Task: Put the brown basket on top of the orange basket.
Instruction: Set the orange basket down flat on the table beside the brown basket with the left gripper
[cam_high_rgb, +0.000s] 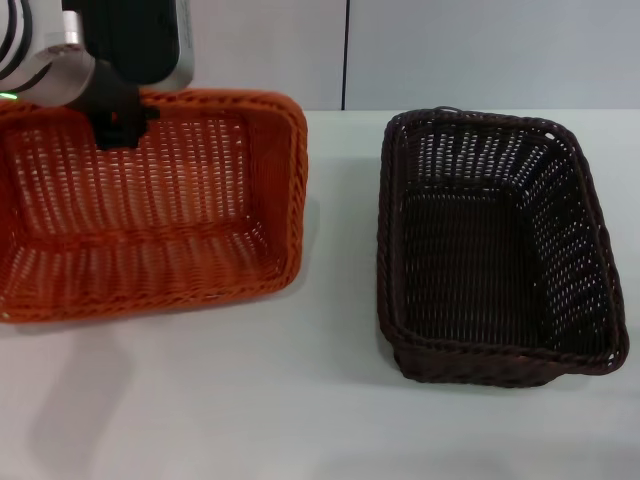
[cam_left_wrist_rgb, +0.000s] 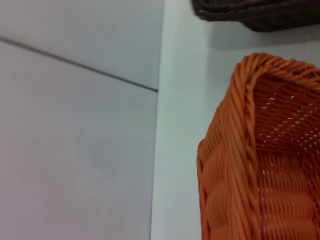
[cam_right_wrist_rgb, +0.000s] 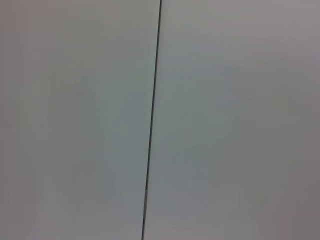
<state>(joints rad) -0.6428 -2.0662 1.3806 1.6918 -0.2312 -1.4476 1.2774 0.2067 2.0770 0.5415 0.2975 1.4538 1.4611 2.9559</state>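
The orange basket (cam_high_rgb: 150, 230) is at the left in the head view. It looks raised and tilted, with a faint shadow on the table below it. My left gripper (cam_high_rgb: 122, 128) is clamped on its far braided rim. One corner of the orange basket fills the lower right of the left wrist view (cam_left_wrist_rgb: 260, 165). The brown basket (cam_high_rgb: 490, 250) stands empty on the table at the right, apart from the orange one. Its edge also shows in the left wrist view (cam_left_wrist_rgb: 260, 12). My right gripper is out of view.
The white table (cam_high_rgb: 330, 400) runs under both baskets, with a gap of bare surface between them. A pale wall with a dark vertical seam (cam_high_rgb: 346, 55) stands behind the table; the right wrist view shows only this wall (cam_right_wrist_rgb: 225, 120).
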